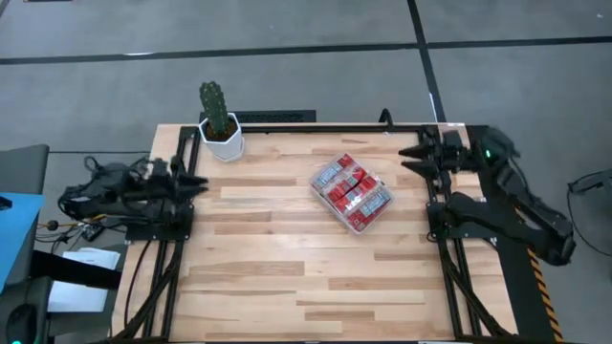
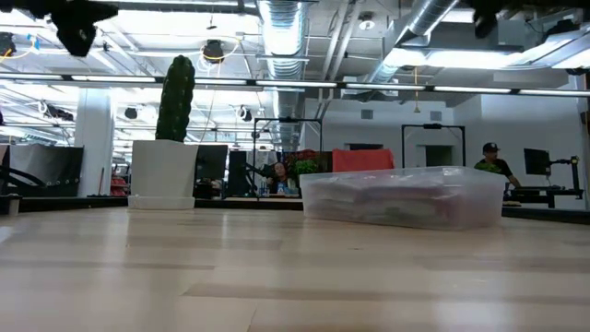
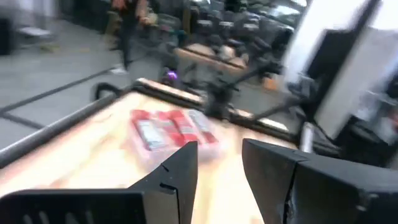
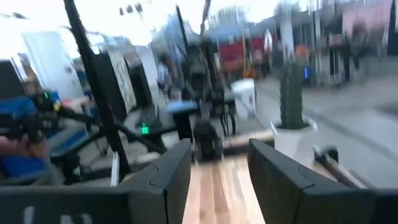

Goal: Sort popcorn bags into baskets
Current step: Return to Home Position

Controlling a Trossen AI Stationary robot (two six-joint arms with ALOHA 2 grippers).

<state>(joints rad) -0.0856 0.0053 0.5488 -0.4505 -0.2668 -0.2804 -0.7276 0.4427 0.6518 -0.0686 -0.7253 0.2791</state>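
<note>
Popcorn bags [image 1: 351, 191], small flat red foil packets with silvery ends, lie packed side by side in the shallow rectangular tray of clear plastic [image 1: 382, 208]. The tray sits slanted on the pale wooden plank table [image 1: 287, 277]. It lies between the two sets of fingers, nearer the right pair, and touches neither.

The left gripper [image 1: 199, 182] is at the table's left edge, its dark fingers [image 3: 180, 171] pointing across the boards. The tray [image 3: 140, 152] and its red packets [image 3: 166, 129] lie well ahead of their tips. These fingers stand apart with a clear gap between them, and nothing is held in it.

The right gripper [image 1: 405, 160] is by the table's far right corner, with the tray ahead of its tips and a little to one side. Its two dark fingers [image 4: 171, 177] are likewise spread, with only bare boards showing between them.

A tall green column cactus [image 1: 215, 107] in a white faceted pot [image 1: 223, 141] stands at the far edge of the table. It is well ahead of the right fingers and off to one side of the left ones, apart from the tray.

From table height the tray [image 2: 406, 195] rests flat on the boards, and a person [image 2: 493, 159] shows in the room behind it.
</note>
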